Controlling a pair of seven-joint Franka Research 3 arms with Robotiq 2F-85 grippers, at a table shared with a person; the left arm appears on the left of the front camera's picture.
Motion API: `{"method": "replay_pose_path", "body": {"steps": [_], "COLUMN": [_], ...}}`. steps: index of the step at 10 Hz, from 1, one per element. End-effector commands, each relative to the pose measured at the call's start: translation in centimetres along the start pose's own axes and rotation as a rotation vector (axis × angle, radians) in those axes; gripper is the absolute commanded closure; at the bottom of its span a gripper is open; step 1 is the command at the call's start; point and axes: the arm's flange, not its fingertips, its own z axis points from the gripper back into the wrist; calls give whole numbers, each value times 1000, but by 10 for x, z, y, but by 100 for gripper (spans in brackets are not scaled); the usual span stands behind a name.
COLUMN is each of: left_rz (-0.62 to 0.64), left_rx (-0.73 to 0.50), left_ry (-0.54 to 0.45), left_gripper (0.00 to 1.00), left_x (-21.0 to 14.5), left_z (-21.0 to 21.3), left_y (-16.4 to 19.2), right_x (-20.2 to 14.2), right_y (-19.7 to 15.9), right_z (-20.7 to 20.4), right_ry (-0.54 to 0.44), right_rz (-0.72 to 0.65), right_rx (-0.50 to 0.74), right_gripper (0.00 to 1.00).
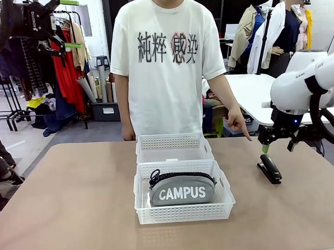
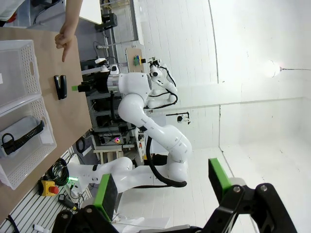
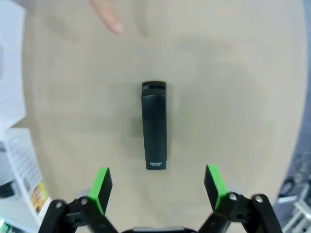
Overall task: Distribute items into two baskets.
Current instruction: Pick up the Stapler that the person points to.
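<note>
In near basket (image 1: 183,214), grey "CAMPUS" pouch (image 1: 182,192), left fingers (image 2: 106,194) spread, right fingers (image 3: 101,187) spread above stapler (image 3: 154,125)

The right arm (image 1: 307,81) is a glossy white shell with rounded joints, trailed by a looping black cable (image 1: 325,119). The right tool (image 3: 158,182) and left tool (image 2: 163,182) are black with bright green pads (image 3: 102,183). The person (image 1: 172,111) wears a white short-sleeved T-shirt (image 1: 153,81) printed with dark characters.

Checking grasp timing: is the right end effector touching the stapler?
Apart. In the right wrist view the open right end effector hangs clear of the stapler, bare table showing between them.
</note>
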Motion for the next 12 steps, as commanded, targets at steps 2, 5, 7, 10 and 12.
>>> {"method": "replay_pose_path", "body": {"steps": [2,5,7,10,12], "left_rz": [6,6,6,6,6], "left_rx": [-9,-9,-9,-9,-9], "left_ry": [2,2,2,2,2], "left_gripper": [0,0,0,0,0], "left_x": [-2,-2,-2,-2,-2], "left_z": [1,1,1,1,1], "left_y": [-2,-2,-2,-2,-2], "right_x": [-12,-9,-12,1,12], "right_y": [8,1,2,14,20], "right_z": [-21,-15,-19,-47,-55], "right_ry": [-6,11,23,47,40], "right_rz": [-67,-45,-43,-37,-44], "right_rx": [-45,-16,-17,-27,-51], "right_gripper": [0,0,0,0,0]}}
